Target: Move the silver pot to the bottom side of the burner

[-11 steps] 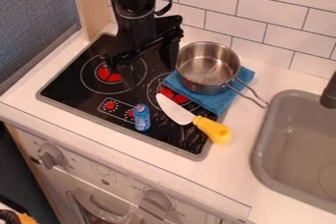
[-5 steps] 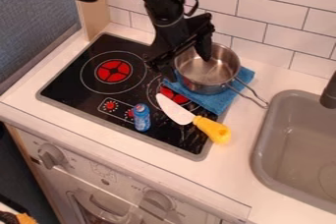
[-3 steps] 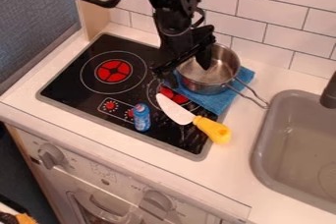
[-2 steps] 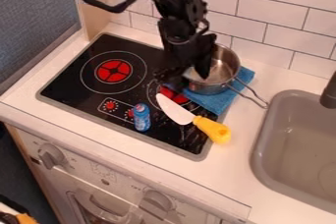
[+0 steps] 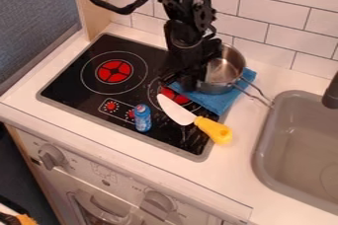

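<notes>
The pot (image 5: 226, 67) sits on the cloth (image 5: 216, 102), near the stove's (image 5: 72, 78) upper right corner. The gripper (image 5: 180, 82) is at its left wall; its opening I cannot tell. Weak hold may slip; dragging may push the knife (image 5: 212, 130).

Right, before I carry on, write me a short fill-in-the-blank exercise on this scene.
The cloth by the silver pot is coloured ____. As the camera sees it, the gripper is at the ____ side of the silver pot. The knife has a handle coloured ____. The sink is coloured ____.

Missing words: blue; left; yellow; gray.
</notes>
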`<state>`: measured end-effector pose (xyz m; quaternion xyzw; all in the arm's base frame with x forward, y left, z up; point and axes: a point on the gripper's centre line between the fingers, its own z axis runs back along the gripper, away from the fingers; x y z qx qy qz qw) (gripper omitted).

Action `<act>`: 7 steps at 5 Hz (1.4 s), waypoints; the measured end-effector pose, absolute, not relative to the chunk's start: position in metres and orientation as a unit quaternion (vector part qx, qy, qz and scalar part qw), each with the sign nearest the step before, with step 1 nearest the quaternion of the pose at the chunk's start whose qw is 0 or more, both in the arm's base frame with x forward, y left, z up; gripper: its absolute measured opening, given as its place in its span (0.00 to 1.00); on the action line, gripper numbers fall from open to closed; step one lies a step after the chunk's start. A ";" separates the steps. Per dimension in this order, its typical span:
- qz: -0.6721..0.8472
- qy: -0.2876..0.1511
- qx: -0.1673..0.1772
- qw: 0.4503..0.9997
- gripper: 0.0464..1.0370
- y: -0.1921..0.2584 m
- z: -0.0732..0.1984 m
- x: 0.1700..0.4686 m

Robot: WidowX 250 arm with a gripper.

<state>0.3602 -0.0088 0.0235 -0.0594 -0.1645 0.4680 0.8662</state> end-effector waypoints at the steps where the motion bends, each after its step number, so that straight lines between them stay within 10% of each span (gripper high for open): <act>1: 0.471 -0.161 -0.056 0.865 0.03 -0.011 0.023 0.359; 4: 0.468 -0.153 -0.051 0.869 0.03 -0.011 0.023 0.356; 7: 0.500 -0.207 -0.049 0.839 0.03 0.033 0.079 0.342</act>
